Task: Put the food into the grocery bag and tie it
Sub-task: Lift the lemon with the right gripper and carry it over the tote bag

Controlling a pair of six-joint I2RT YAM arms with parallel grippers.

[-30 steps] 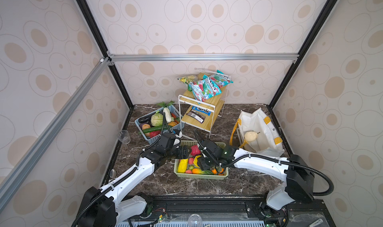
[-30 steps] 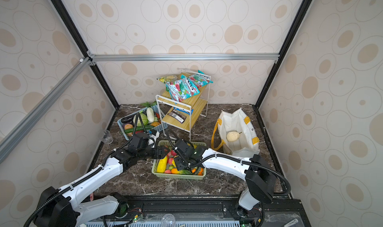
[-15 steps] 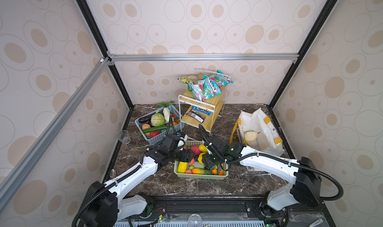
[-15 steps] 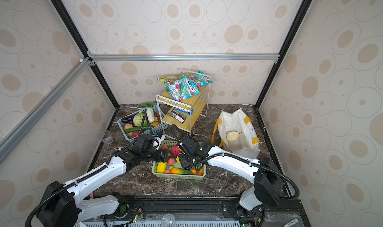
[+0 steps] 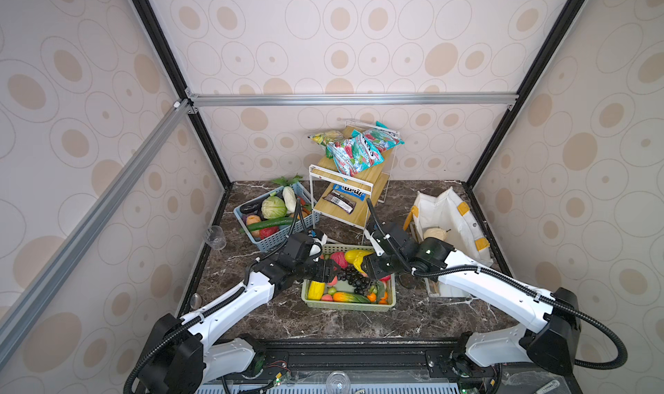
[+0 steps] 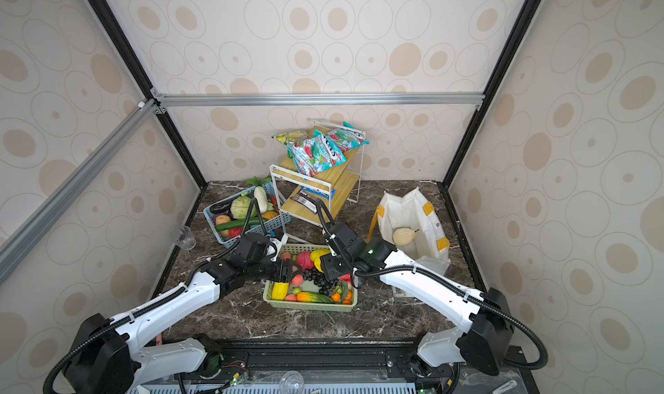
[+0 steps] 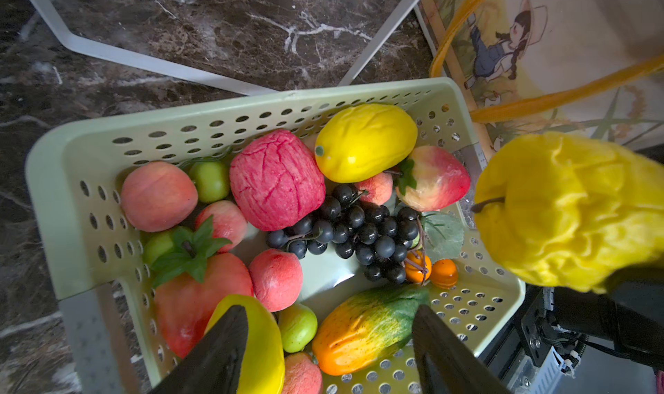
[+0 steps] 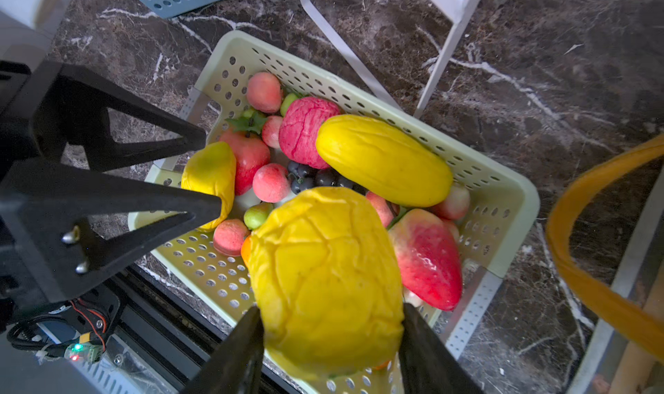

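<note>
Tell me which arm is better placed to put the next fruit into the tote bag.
Right. The right claw grips a wrinkled yellow fruit over the green basket, and the tote bag stands on that arm's side. The left claw is open and empty.

The cell is enclosed by walls (image 5: 359, 32) papered in cream with tan ovals and outlined rings. The corners are framed by black posts (image 5: 210, 147), and 2 aluminium rails (image 5: 352, 99) are fixed across the back and along the 9 o'clock side. The worktop (image 5: 341, 325) is finished in dark brown marble with white veins. A white wire rack (image 5: 373, 173) with 2 wooden shelves is placed at 12 o'clock. The scene is lit evenly and brightly.
</note>
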